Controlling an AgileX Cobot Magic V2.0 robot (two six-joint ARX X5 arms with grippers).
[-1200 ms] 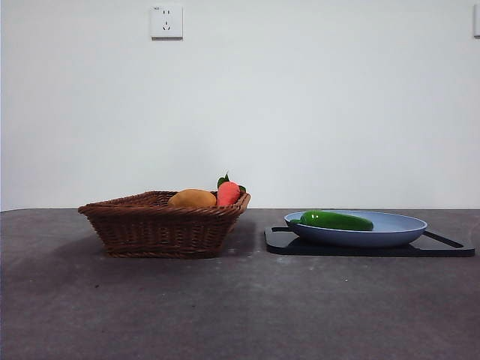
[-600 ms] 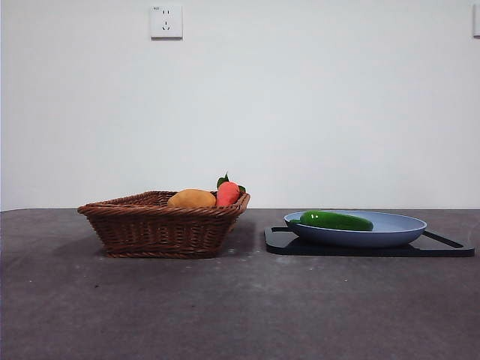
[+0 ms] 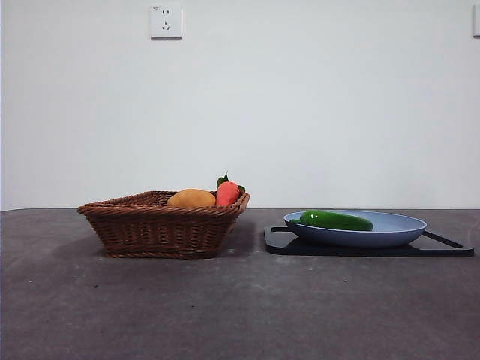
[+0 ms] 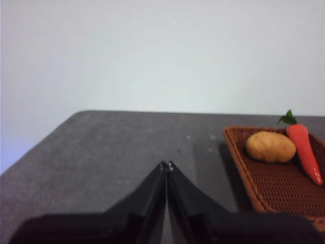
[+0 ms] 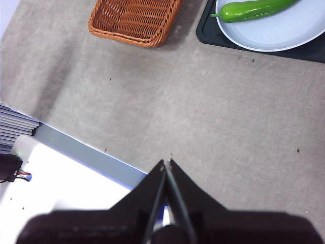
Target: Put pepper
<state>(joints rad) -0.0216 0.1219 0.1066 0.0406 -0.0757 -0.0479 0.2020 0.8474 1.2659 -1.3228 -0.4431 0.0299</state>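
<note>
The long glossy green pepper [image 3: 336,220] lies in the blue plate [image 3: 397,229], which rests on a black board [image 3: 450,247] at the right of the table. It also shows in the right wrist view [image 5: 254,10] on the plate [image 5: 284,30]. My right gripper [image 5: 166,163] is shut and empty, high above the table near its front edge, far from the pepper. My left gripper [image 4: 166,165] is shut and empty, above the table to the left of the basket. Neither gripper shows in the front view.
A brown wicker basket [image 3: 161,225] stands left of the plate, holding a yellow-orange fruit [image 3: 192,199] and a red-orange carrot-like item [image 3: 227,193]. The basket [image 4: 274,178] also shows in the left wrist view. A white surface [image 5: 61,188] lies beyond the table's edge.
</note>
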